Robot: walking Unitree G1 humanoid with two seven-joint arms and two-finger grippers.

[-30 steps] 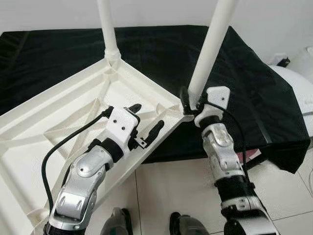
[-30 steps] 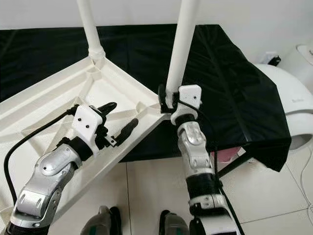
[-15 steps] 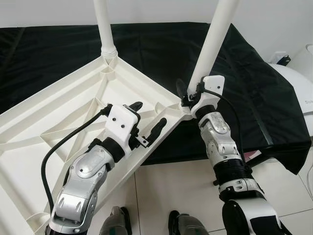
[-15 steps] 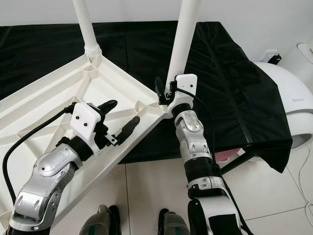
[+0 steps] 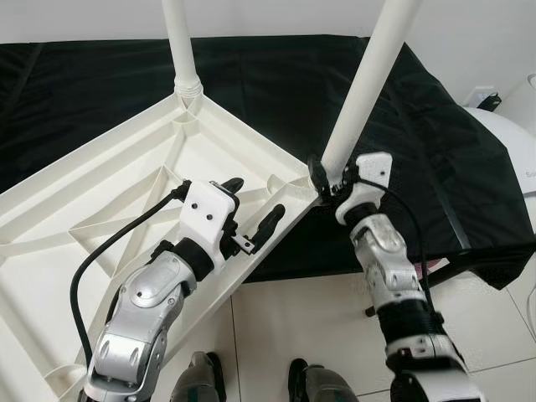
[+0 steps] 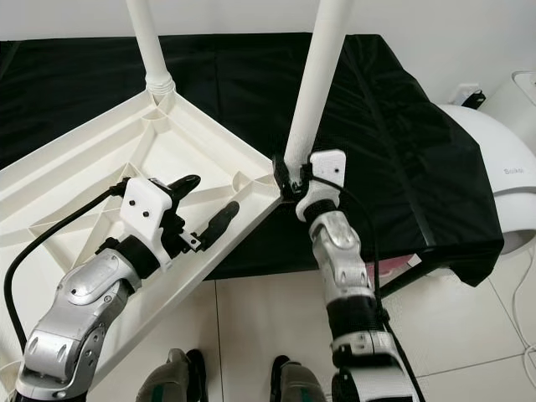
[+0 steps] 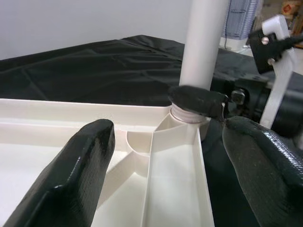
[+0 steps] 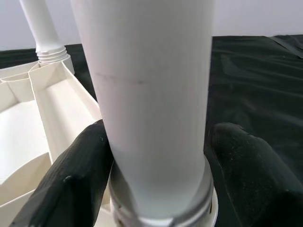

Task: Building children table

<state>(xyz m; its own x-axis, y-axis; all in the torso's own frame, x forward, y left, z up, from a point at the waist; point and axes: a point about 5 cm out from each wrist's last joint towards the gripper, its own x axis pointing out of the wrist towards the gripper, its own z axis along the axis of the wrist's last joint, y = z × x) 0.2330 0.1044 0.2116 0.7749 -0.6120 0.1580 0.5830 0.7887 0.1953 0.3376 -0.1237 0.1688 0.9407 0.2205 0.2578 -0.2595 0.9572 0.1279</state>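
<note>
The white plastic children's tabletop (image 5: 126,193) lay upside down, ribbed underside up, partly on a black-draped surface (image 5: 276,75) and partly overhanging the tiled floor (image 5: 301,318) on the near side. Two white table legs stood in its corner sockets: the far leg (image 5: 180,42) looked seated, upright in the far corner, while the near-right leg (image 5: 364,92) leaned a little to the right at the right corner.

The right gripper (image 6: 295,177) was clasped around the base of that near-right leg, a finger (image 8: 78,175) on each side of the tube just above the threaded collar, as the right wrist view showed. The left gripper (image 5: 251,205) hung spread and empty above the near-right edge of the tabletop, its fingers (image 7: 71,175) straddling a rib without gripping it.

By my reading, the job was roughly half done: one leg fitted, a second being seated or screwed in and perhaps not yet tight. The tabletop's other corners lay outside the pictures, so their legs could not be judged; turning the table upright would remain.
</note>
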